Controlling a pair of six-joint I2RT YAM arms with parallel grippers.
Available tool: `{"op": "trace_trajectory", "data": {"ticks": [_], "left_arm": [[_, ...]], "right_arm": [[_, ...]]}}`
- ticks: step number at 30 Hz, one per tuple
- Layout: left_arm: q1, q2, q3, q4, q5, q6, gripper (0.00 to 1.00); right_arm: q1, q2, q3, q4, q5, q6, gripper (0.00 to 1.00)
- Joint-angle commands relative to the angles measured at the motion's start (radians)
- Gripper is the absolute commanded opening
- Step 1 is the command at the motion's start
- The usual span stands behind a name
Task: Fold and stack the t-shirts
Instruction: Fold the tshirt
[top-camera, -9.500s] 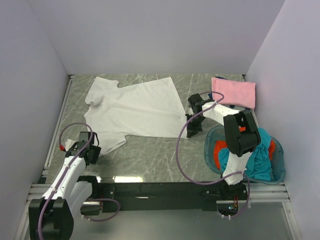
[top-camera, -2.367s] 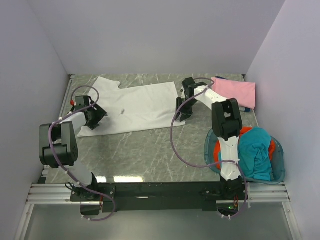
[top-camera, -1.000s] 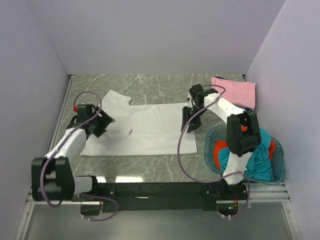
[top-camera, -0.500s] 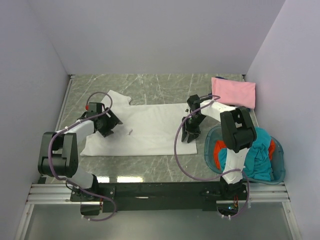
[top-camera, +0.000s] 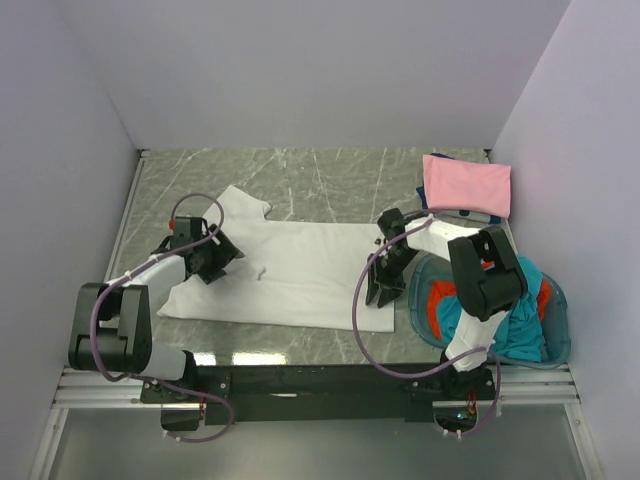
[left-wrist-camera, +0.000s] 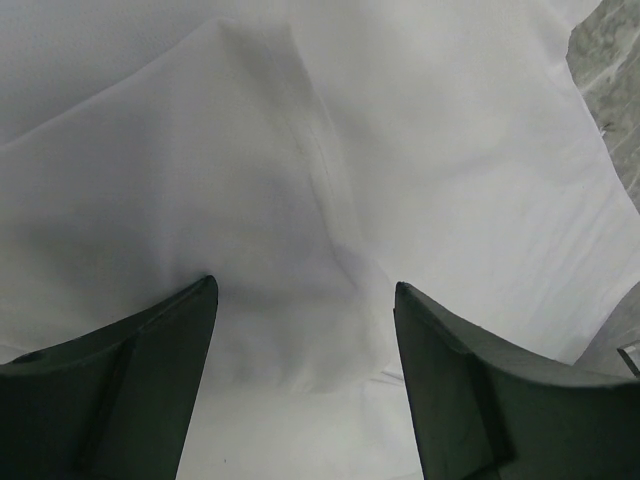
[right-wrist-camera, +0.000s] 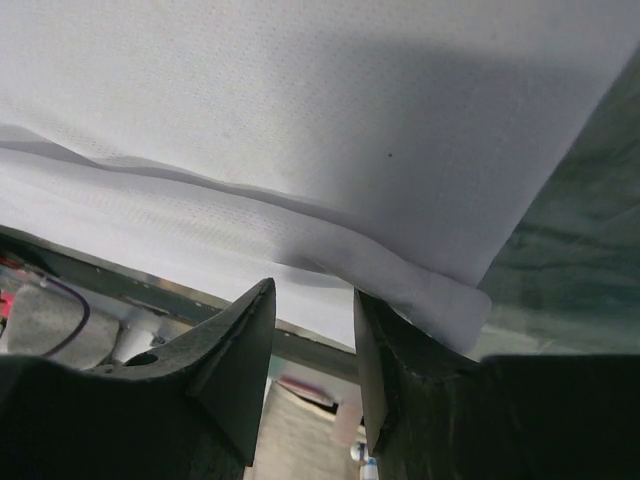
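I am resting my left gripper (left-wrist-camera: 305, 290), jaws spread wide and clasping nothing, on the sleeve end of the white t-shirt (top-camera: 300, 275), which is lying flat across the table (top-camera: 330, 190). My right gripper (right-wrist-camera: 312, 290) is sitting half-closed at the shirt's hem corner beside the basket (top-camera: 415, 300). It is not gripping the cloth.

The white t-shirt (top-camera: 300, 272) lies flat to the left of the basket (top-camera: 418, 312), folded into a long band. Its doubled hem end is just beside the basket's rim, and its sleeve end is far to the left, one sleeve pointing away. The cloth is smooth, with faint creases. The pink t-shirt (top-camera: 467, 186) rests beyond the basket as a neat folded rectangle. The teal t-shirt (top-camera: 515, 305) sits crumpled inside the basket, on top of the orange-red t-shirt (top-camera: 437, 300).
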Motion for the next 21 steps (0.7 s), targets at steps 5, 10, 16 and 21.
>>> {"op": "trace_trajectory", "data": {"ticks": [5, 10, 16, 21], "left_arm": [[0.001, -0.124, -0.105, -0.105, -0.069, -0.018, 0.78], [-0.001, -0.221, -0.148, -0.151, -0.095, -0.030, 0.79], [0.001, -0.299, -0.102, -0.176, -0.096, -0.004, 0.79], [0.001, -0.260, 0.037, -0.203, -0.093, 0.040, 0.79]], "right_arm": [[0.050, -0.048, -0.134, 0.010, 0.057, 0.007, 0.45], [0.072, -0.085, -0.166, 0.003, 0.046, 0.018, 0.45], [0.075, -0.174, -0.091, -0.055, 0.071, 0.035, 0.45], [0.075, -0.218, 0.105, -0.108, 0.140, 0.058, 0.46]]}}
